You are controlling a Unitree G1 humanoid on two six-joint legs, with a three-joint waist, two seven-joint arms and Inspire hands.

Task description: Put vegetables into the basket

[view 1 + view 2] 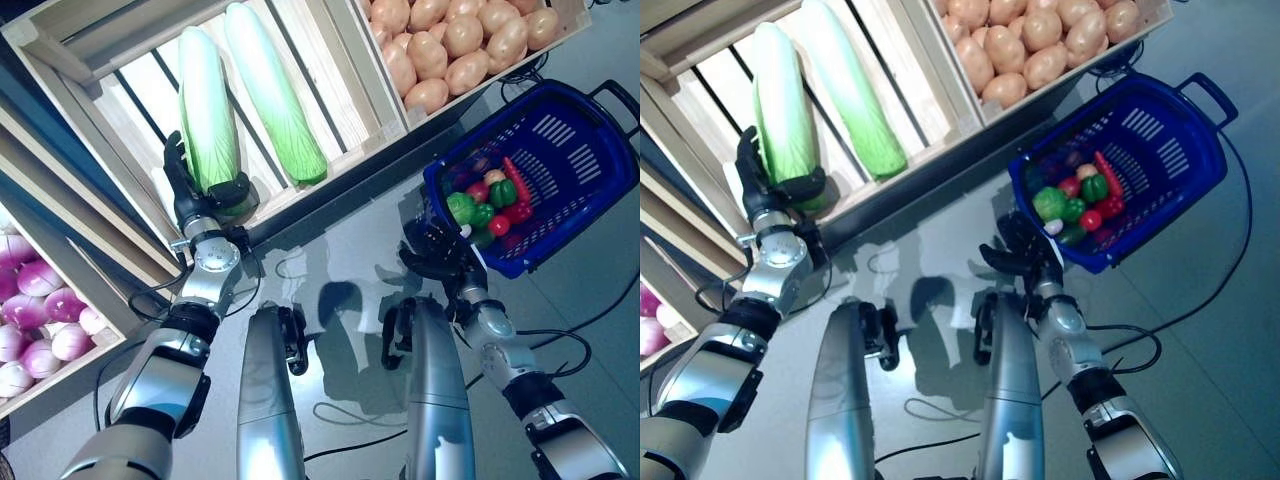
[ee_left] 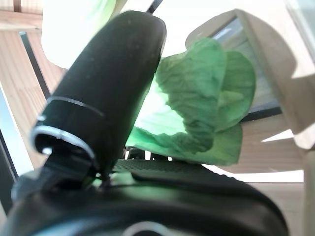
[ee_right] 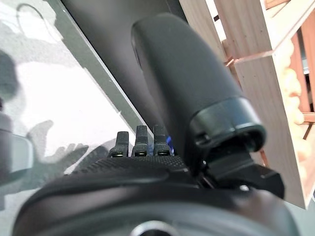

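The left hand [image 1: 205, 195] is open round the leafy end of a long pale-green napa cabbage [image 1: 205, 110] at the slatted wooden crate's [image 1: 95, 105] front edge, while the right hand [image 1: 437, 250] hangs loose-fingered just beside the blue plastic basket's [image 1: 590, 170] near rim.

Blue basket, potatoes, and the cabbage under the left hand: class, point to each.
blue basket [image 1: 600, 190], left eye view, bare mesh side.
potatoes [image 1: 465, 35], left eye view, one potato's middle.
cabbage [image 1: 205, 110], left eye view, pale mid-length.
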